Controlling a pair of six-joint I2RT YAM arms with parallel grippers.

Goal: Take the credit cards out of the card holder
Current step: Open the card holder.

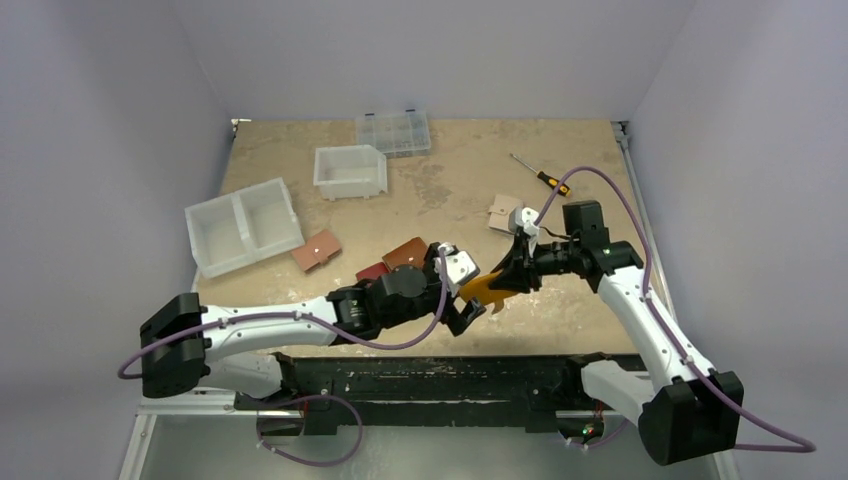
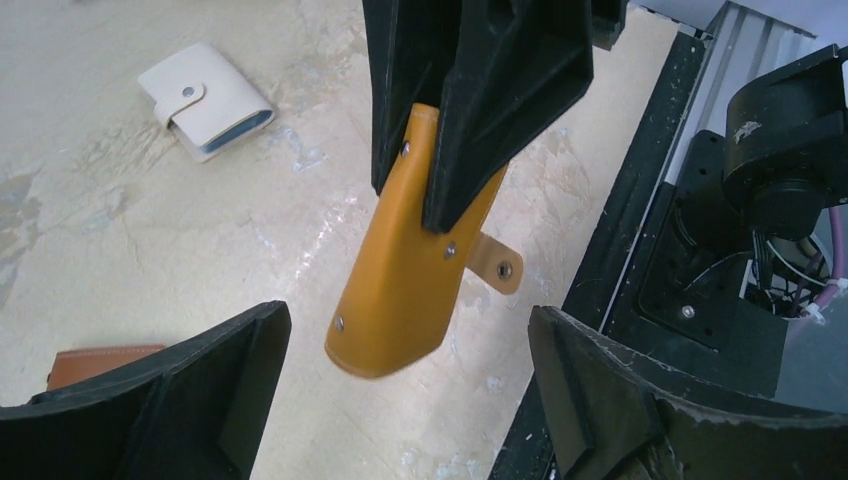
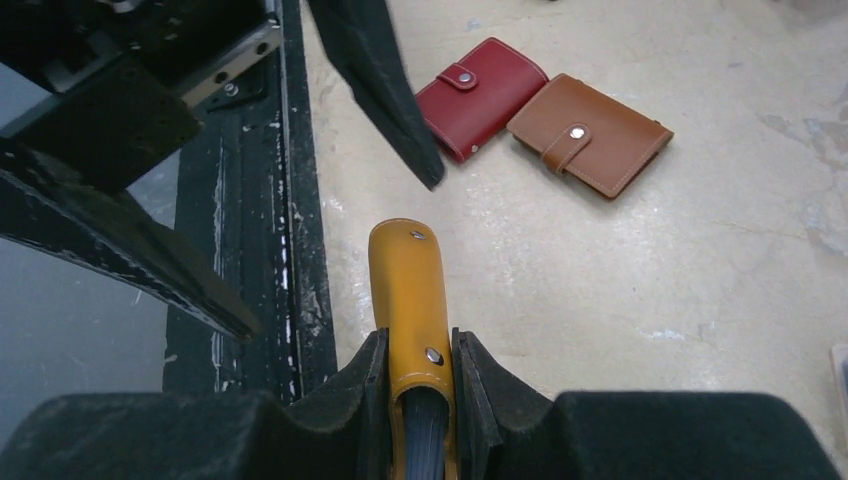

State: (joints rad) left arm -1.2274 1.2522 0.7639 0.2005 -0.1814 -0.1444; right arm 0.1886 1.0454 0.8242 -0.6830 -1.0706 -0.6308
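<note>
So the right gripper pinches the mustard-yellow leather card holder, holding it up just beside the black front rail, probably so the left gripper, fingers spread wide, can grab it.

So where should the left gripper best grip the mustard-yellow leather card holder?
Probably the free rounded end of the mustard-yellow leather card holder, coming from opposite the right gripper, which pinches the other end. That end sticks out bare, past the snap tab, between the fingers of the open left gripper.
</note>
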